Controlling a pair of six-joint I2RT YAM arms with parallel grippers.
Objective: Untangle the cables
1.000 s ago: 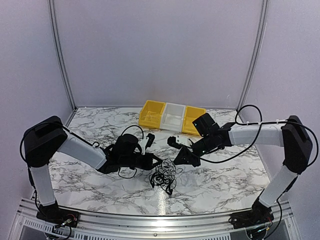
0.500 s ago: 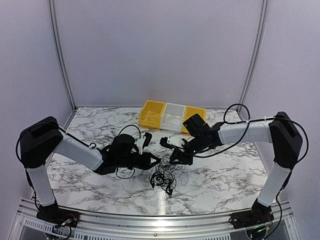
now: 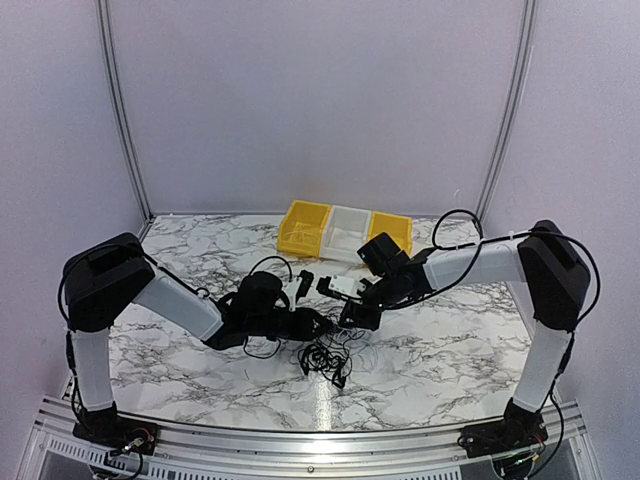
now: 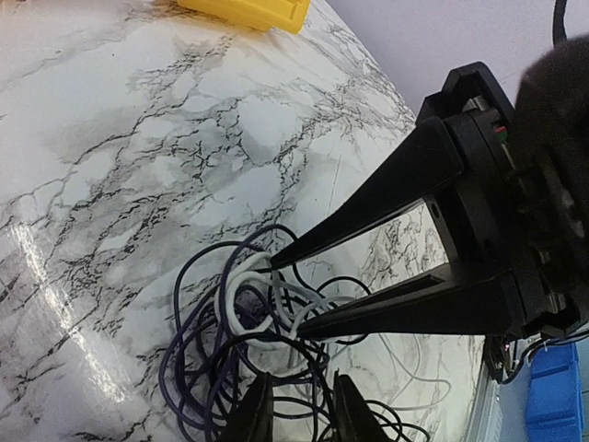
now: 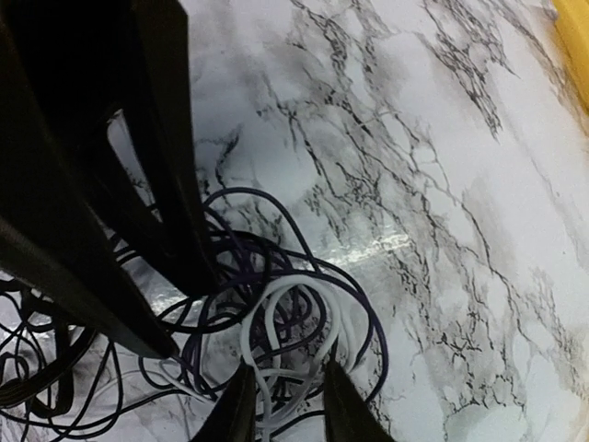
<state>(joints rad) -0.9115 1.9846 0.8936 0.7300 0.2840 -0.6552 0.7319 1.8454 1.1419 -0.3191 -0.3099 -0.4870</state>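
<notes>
The cables [image 3: 326,357] lie in a loose knot on the marble table, dark strands with one whitish cable looped through them. The knot shows in the left wrist view [image 4: 198,354] and the right wrist view [image 5: 239,267], and the whitish loop [image 5: 299,295] shows in both wrist views [image 4: 237,299]. My left gripper [image 3: 322,323] is open, its tips [image 4: 299,410] over the knot's edge with strands between them. My right gripper [image 3: 348,318] is open, its tips [image 5: 287,405] astride the whitish loop. The two grippers face each other, tips close together.
Three bins stand in a row at the back: yellow [image 3: 304,228], white [image 3: 348,232], yellow [image 3: 390,236]. A blue object [image 4: 558,396] shows at the left wrist view's lower right corner. Bare marble [image 3: 450,350] surrounds the knot.
The right gripper has moved left and the left gripper right. Their tips now meet at the far edge of the knot. The knot has not visibly moved.
</notes>
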